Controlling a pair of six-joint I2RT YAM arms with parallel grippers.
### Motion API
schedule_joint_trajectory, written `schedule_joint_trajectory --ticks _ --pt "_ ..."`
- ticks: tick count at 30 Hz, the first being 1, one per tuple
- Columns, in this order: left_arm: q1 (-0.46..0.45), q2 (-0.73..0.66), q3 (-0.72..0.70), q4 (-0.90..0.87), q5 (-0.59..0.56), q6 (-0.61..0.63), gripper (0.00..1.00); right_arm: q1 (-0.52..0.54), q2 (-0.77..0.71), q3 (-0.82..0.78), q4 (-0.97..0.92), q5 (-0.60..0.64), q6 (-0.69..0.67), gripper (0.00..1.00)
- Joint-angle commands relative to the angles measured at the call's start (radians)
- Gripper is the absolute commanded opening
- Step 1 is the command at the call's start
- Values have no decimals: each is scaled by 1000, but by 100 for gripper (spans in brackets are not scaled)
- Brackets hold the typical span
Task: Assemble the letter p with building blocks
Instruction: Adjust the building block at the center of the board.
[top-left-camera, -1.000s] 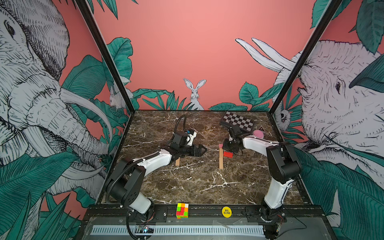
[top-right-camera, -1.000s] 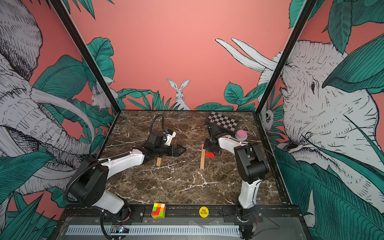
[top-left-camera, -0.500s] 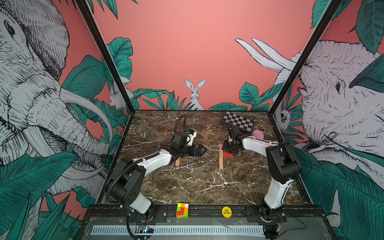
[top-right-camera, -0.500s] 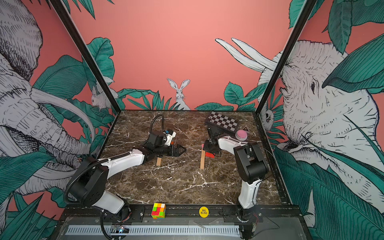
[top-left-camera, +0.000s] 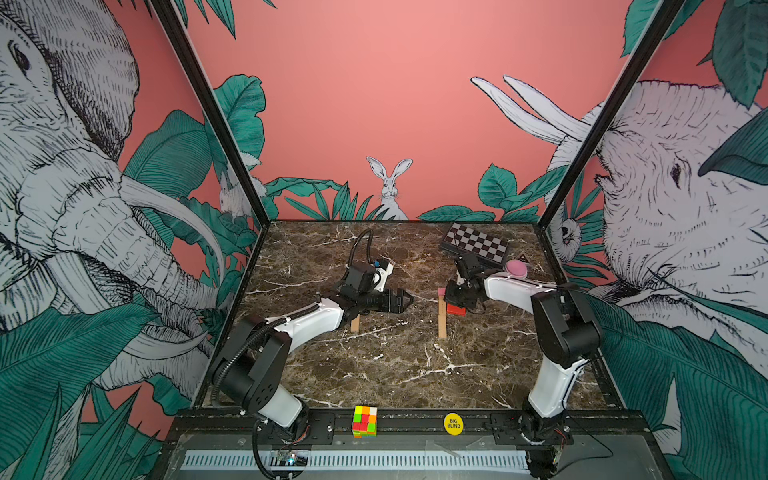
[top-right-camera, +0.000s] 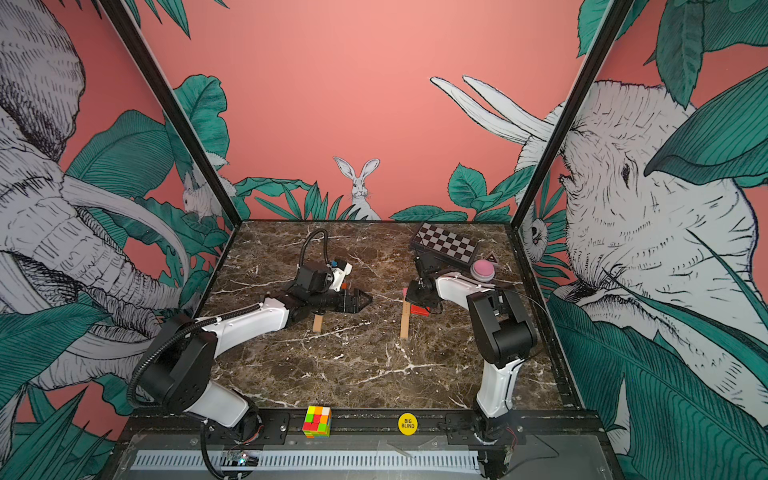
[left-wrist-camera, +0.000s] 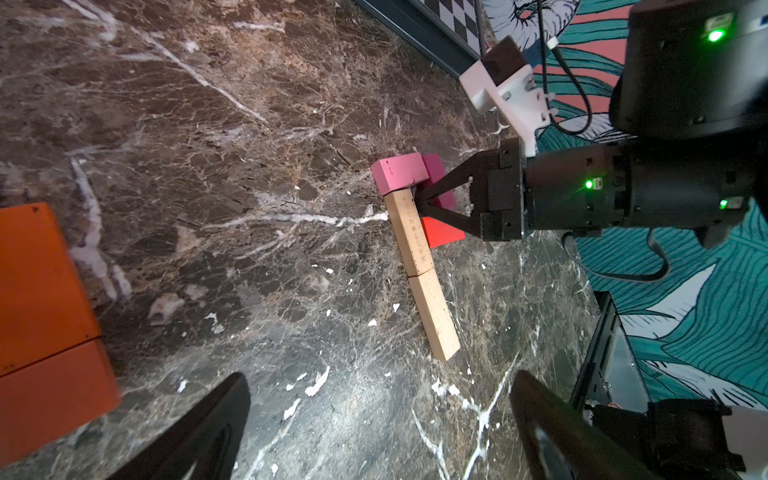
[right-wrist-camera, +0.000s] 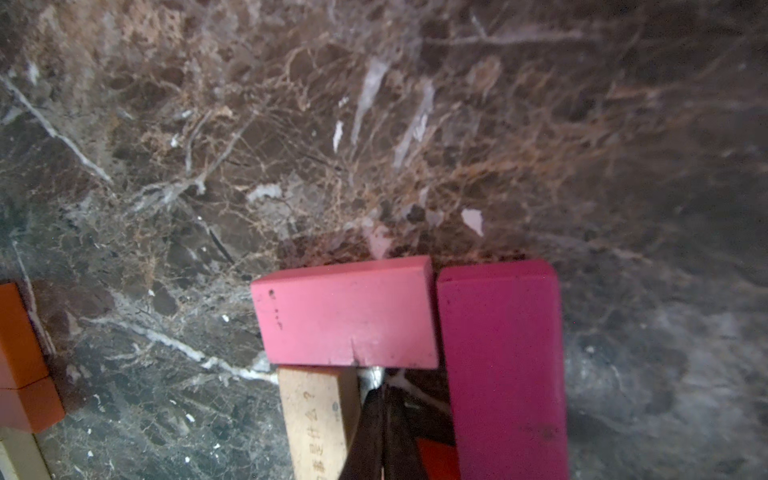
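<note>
The right gripper (left-wrist-camera: 419, 203) is pinching shut, empty, its tips just beside the tan blocks (left-wrist-camera: 419, 266), between pink block (left-wrist-camera: 399, 172), magenta block (left-wrist-camera: 434, 168) and red block (left-wrist-camera: 440, 237). The left gripper (left-wrist-camera: 378, 378) is gaping wide, empty, apart from them. A yellow disc (top-left-camera: 453, 423) is showing "BIG BLIND".

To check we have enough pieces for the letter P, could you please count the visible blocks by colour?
Tan blocks: 3
Orange blocks: 2
Pink block: 1
Magenta block: 1
Red block: 1
Total: 8 in view
</note>
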Motion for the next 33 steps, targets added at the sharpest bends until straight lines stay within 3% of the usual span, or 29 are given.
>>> schedule_joint_trajectory --ticks 1,33 --pt "5 -12 -13 3 -2 9 99 6 -10 -10 -7 -3 6 0" --pt "6 19 -6 21 9 -1 100 9 -30 -3 -6 -16 9 0"
